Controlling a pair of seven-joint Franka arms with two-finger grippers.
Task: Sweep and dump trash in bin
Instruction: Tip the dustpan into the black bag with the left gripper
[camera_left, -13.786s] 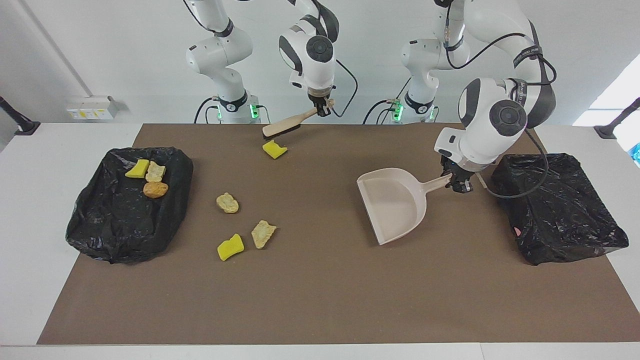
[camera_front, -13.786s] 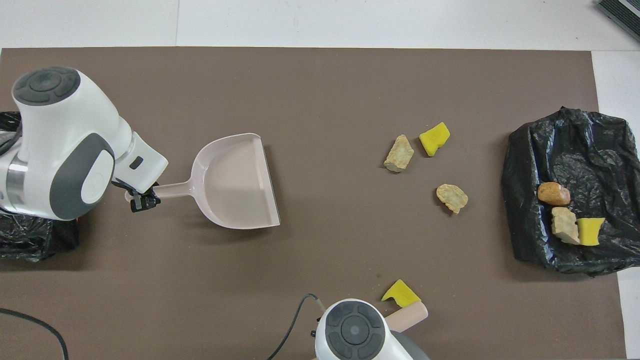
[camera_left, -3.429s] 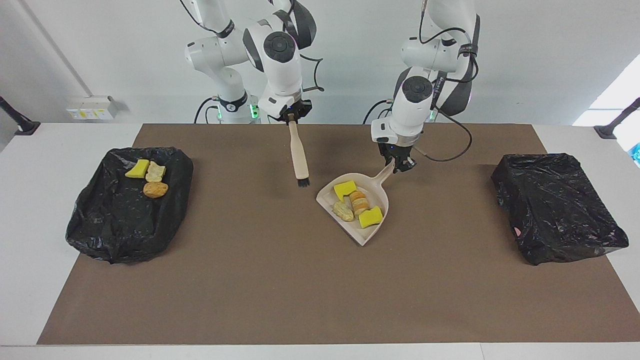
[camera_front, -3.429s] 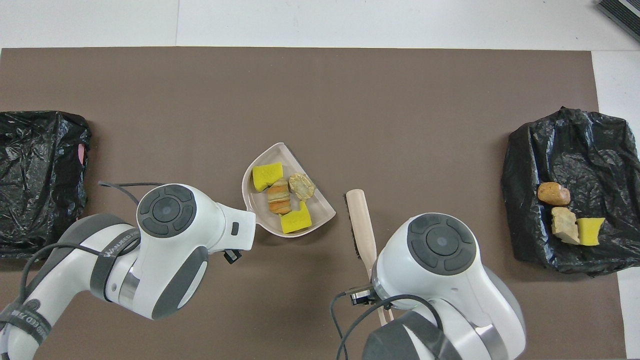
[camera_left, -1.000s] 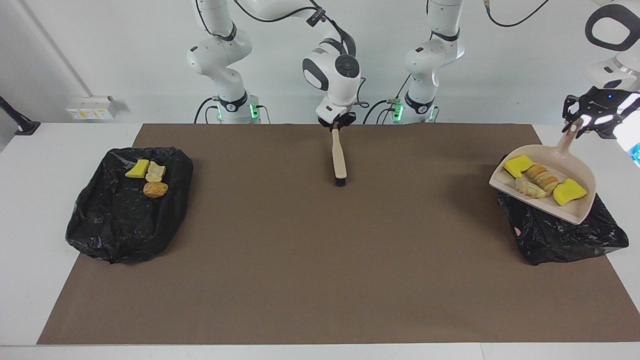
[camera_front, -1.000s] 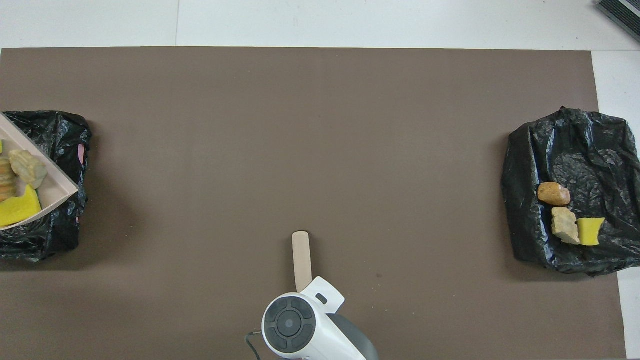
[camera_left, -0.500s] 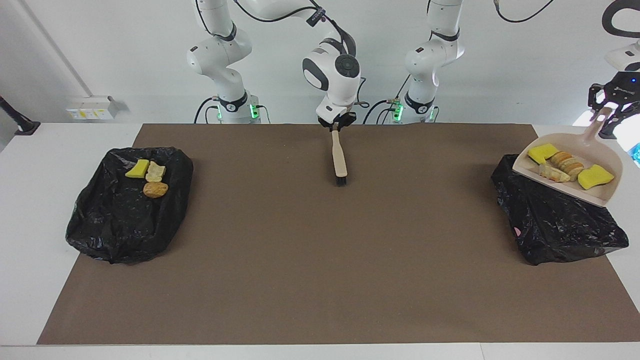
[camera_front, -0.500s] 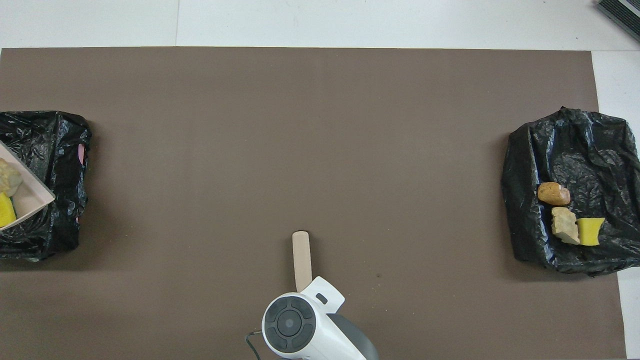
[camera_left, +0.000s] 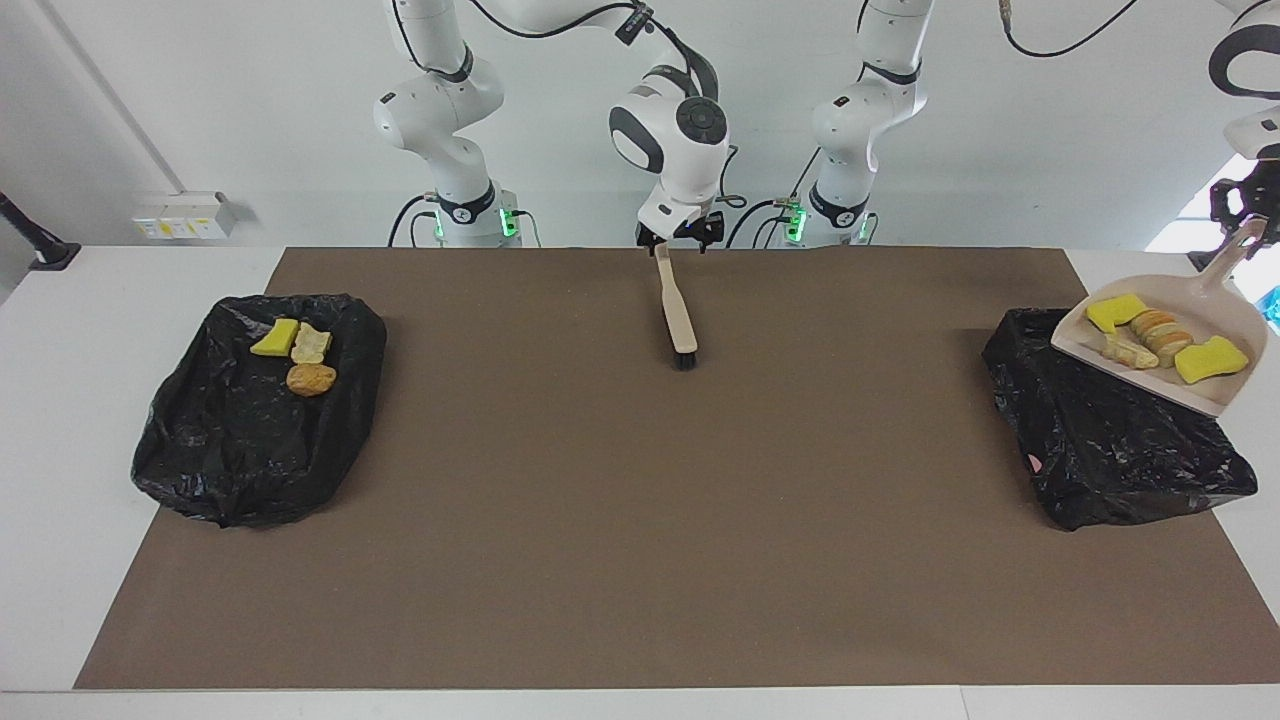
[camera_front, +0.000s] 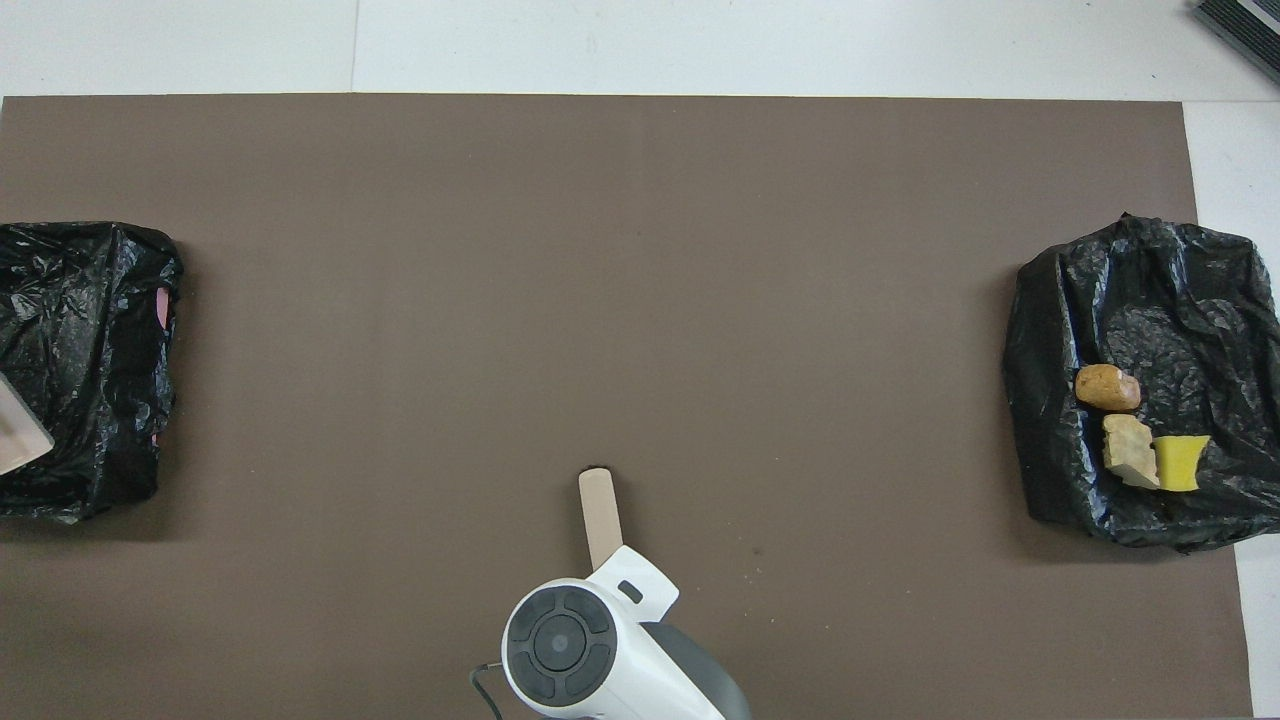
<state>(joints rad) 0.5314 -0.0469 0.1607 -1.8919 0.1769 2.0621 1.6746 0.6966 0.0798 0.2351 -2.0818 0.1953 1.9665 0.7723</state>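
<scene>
1. Black bag (camera_left: 240, 440), toward the right arm's end: three trash pieces (camera_left: 300, 355) lay on it.
2. Right gripper (camera_left: 680, 240), jaws spread, stood at the brush (camera_left: 680, 320) handle.
3. Left gripper (camera_left: 1243, 225) clamped the dustpan (camera_left: 1200, 395), which carried four trash pieces (camera_left: 1160, 335) over the second bag (camera_left: 1100, 450).

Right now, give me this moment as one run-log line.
left tool: shut on dustpan, over bin bag | trash: in dustpan, not dumped | right tool: open over brush | brush: on mat
</scene>
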